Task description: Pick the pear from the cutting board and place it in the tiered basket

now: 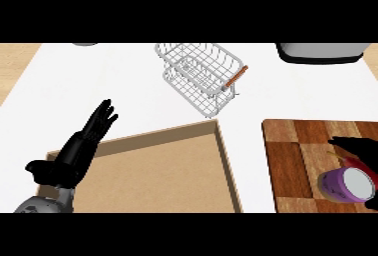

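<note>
A white counter (88,80) fills my head view. At its near left lies a shallow brown box (166,175) with low walls, set at a slant. At the right lies the cutting board (291,160), a checker of dark and light wood that runs off the right edge. The tiered basket (199,75) stands at the far middle, well apart from the board. It is made of white wire, one cage set above the other, with an orange-brown handle (235,76) on its right side. A grey appliance (321,52) sits at the far right corner, cut by the frame. My left hand (77,152) rests over the box's left wall, fingers straight and close together, pointing away from me, thumb out to the left. My right hand (359,147) shows only as a black shape over the board's right side – I cannot tell whether it grips anything. Just beside it a purple cup (336,182) stands upright, white inside. Of the pear (341,158) I see only a thin yellow sliver with a red streak, on the board between that hand and the cup – if that is the pear at all.
</note>
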